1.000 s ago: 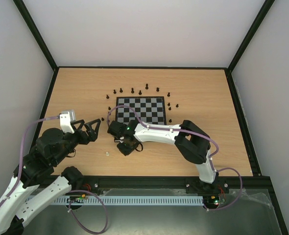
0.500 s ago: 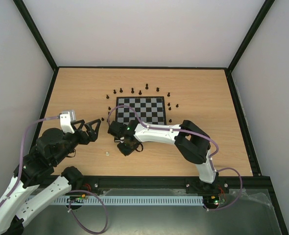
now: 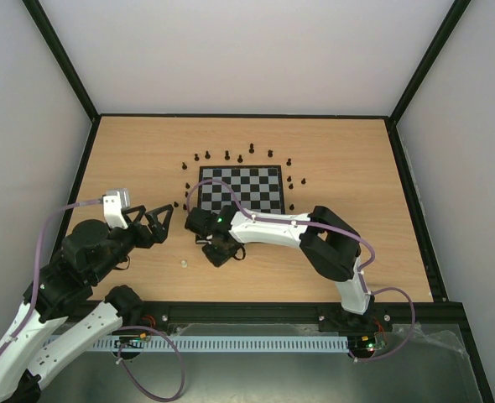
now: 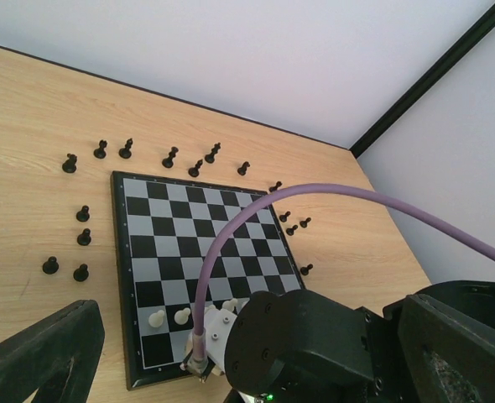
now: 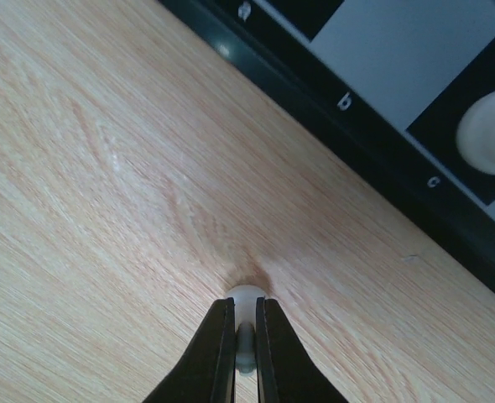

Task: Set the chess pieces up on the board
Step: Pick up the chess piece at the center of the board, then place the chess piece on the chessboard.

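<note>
Right gripper (image 5: 245, 336) is pinched shut on a white piece (image 5: 247, 295) on the table (image 5: 105, 168), just beside the board (image 5: 340, 168). Left gripper (image 3: 162, 225) hangs wide open, empty. The piece is tiny and thinly held, so lifting may make it slip or tilt

Glossy black-and-silver board (image 3: 241, 188) lies flat. Black chessmen (image 3: 239, 158) stand around it from 9 through 12 to 3 o'clock. Cream chessmen (image 4: 157, 318) stand near its 7 o'clock corner; one cream piece (image 5: 246, 300), just off-board, sits pinched in the right fingers (image 5: 218, 353).
</note>
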Available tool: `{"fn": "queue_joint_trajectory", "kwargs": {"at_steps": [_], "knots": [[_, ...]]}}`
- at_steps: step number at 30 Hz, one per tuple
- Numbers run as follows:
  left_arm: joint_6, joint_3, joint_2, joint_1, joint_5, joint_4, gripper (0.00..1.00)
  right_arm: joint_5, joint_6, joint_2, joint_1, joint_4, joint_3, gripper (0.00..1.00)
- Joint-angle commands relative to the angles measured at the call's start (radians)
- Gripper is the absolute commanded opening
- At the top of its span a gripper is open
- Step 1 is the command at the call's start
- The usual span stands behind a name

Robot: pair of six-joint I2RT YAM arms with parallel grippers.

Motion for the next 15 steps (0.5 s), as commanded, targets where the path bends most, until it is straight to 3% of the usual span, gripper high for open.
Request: {"fn": "queue_joint_trajectory", "kwargs": {"at_steps": [1,15], "knots": [[0.019,0.028,-0.007,0.005,0.016,0.010,0.99,0.051,0.049,-0.017,0.003,-0.093,0.077,0.02],[0.046,0.084,-0.031,0.005,0.060,0.001,0.99,0.092,0.165,0.088,-0.062,-0.247,0.363,0.03]]}}
